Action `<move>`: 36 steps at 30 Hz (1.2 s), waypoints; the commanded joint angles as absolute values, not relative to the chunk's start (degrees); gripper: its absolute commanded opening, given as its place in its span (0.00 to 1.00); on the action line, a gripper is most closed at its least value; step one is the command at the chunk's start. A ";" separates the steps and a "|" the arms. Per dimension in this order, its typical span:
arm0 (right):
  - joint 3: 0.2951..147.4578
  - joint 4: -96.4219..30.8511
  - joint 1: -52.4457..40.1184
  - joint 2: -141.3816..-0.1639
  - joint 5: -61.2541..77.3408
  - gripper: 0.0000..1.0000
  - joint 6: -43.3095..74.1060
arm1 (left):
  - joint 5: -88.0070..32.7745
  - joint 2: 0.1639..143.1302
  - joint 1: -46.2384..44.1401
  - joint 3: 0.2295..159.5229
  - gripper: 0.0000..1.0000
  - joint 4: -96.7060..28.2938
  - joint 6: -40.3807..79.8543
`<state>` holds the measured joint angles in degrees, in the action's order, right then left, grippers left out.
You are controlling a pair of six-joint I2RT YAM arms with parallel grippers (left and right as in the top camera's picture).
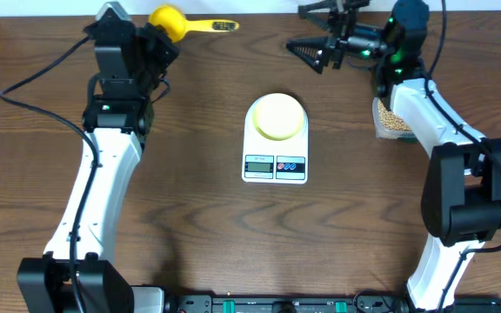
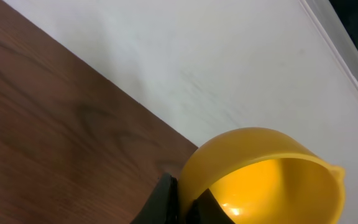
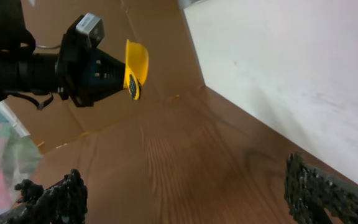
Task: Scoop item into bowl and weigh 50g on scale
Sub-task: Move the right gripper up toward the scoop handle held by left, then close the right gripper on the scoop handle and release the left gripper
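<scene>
The left gripper (image 2: 185, 198) is pinching the cup rim of the yellow scoop (image 2: 266, 180), its jaws closed tight on it, and the cup is sitting just ahead of the fingers at the far edge of the table (image 1: 207, 226). The scoop's long axis is running sideways along that edge, with the handle pointing away from this hand toward the right gripper (image 1: 301, 29). That gripper is hanging wide open and empty near the handle's tip, not touching it.

Further off, to this hand's right and back toward the robot, the bowl (image 1: 277, 116) is sitting empty on the scale (image 1: 275, 165). Farthest from this hand, the beans (image 1: 394, 120) are lying in a clear tub (image 1: 377, 130) beyond the scale, tucked against the right arm, so the right arm is far nearer to them. The scoop probably needs to cross over the scale, or pass handle-first to the open gripper.
</scene>
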<state>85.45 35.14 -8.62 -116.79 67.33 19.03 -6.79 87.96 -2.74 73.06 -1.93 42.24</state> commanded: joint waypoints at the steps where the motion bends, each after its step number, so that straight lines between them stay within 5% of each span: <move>1: 86.56 35.14 -10.26 -117.40 67.68 0.99 18.37 | -7.33 87.77 -4.45 73.84 0.08 -1.48 42.74; 17: 86.56 40.07 -14.15 -117.40 67.66 0.99 26.61 | -8.60 87.77 -7.60 73.84 0.08 0.14 42.74; 23: 86.56 42.89 -15.97 -117.40 67.66 0.82 30.24 | -11.42 87.77 -7.60 73.84 0.08 0.54 42.74; 26: 86.59 42.92 -16.23 -117.40 67.68 0.84 32.77 | -11.44 87.77 -7.60 73.84 0.08 0.56 42.72; 36: 86.56 44.64 -17.17 -117.40 67.66 0.65 36.40 | -14.20 87.77 -7.70 73.84 0.08 0.75 41.63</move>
<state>85.45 44.05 -16.12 -116.79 67.51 35.00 -12.80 87.96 -7.40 73.06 0.34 42.17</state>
